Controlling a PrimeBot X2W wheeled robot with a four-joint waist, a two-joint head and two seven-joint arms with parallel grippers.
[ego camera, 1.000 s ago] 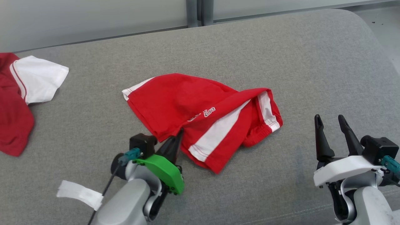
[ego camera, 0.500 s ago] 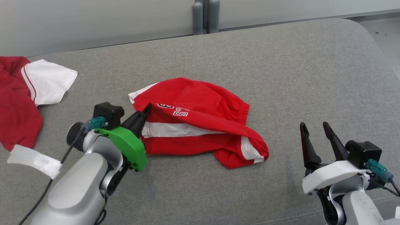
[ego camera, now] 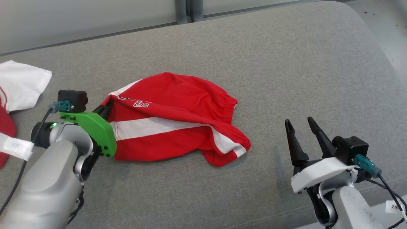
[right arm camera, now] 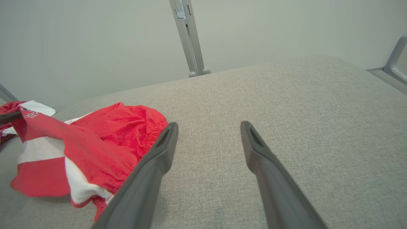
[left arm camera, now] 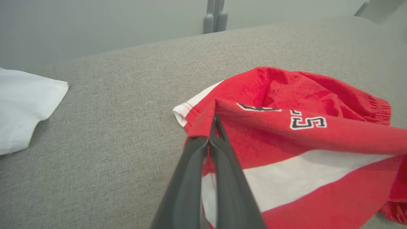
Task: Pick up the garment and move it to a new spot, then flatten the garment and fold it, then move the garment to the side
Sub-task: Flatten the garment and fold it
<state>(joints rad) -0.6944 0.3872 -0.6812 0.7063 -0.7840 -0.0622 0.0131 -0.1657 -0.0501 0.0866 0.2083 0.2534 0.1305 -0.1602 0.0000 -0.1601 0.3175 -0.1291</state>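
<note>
The garment (ego camera: pixel 178 101) is a pair of red shorts with a white side stripe and small lettering, lying crumpled on a grey cushion (ego camera: pixel 286 63). My left gripper (ego camera: pixel 106 108) is shut on the garment's left hem and holds that edge slightly raised. The left wrist view shows the closed fingertips (left arm camera: pixel 216 119) pinching a red fold of the garment (left arm camera: pixel 276 86). My right gripper (ego camera: pixel 299 122) stands open over bare cushion, well to the right of the shorts. In the right wrist view it (right arm camera: pixel 208 127) holds nothing, and the garment (right arm camera: pixel 105 133) lies to its left.
A second red and white garment (ego camera: pixel 19 82) lies at the cushion's far left, its white part (left arm camera: pixel 22 108) showing beside my left arm. Grey posts (ego camera: pixel 186 9) stand behind the cushion. The cushion's rounded edge (ego camera: pixel 384 54) falls away at the right.
My left gripper has pulled the garment's hem up and to the left, spreading the shorts out a little. The head camera has also shifted. The right gripper stays open.
</note>
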